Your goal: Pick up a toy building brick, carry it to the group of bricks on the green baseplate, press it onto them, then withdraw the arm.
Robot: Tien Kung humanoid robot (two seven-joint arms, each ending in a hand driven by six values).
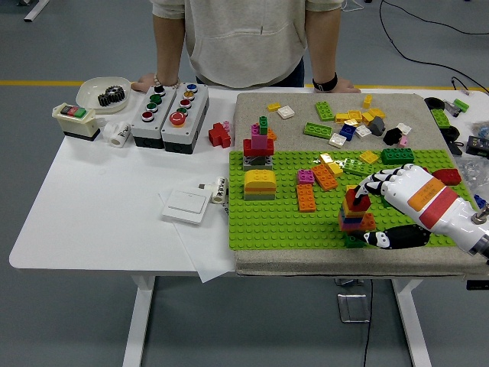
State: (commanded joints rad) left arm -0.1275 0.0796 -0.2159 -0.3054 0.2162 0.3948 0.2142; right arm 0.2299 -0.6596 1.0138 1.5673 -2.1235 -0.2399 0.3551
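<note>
**A:** How far along is the task?

**B:** It looks well advanced. A red brick [357, 200] sits on top of a small multicoloured stack [354, 219] near the middle of the front edge of the green baseplate [283, 222]. The carrying seems finished and the pressing is either underway or just ending. The arm is not yet withdrawn, so that step remains.

**A:** Where is the hand relative to the brick?

**B:** The right hand [405, 191], white with an orange and a red band, reaches in from the right of the baseplate. Its fingers [376, 183] curl over the top right of the red brick, touching it or just beside it. The black thumb [386, 238] lies lower, toward the front edge of the baseplate and just right of the stack's base. I cannot tell whether the brick is pinched or only pushed from above. The left hand is out of view.

**A:** What else is near the baseplate?

**B:** On it, toward the left, stand a yellow and grey block [260, 184] and a taller red and purple tower [259, 144]. Loose bricks [348, 122] lie scattered behind it on a beige mat [306, 264]. Left of it, on the white surface [99, 199], are two grey button boxes [170, 107]. A person [244, 38] stands at the far side with both hands resting on the edge.
</note>
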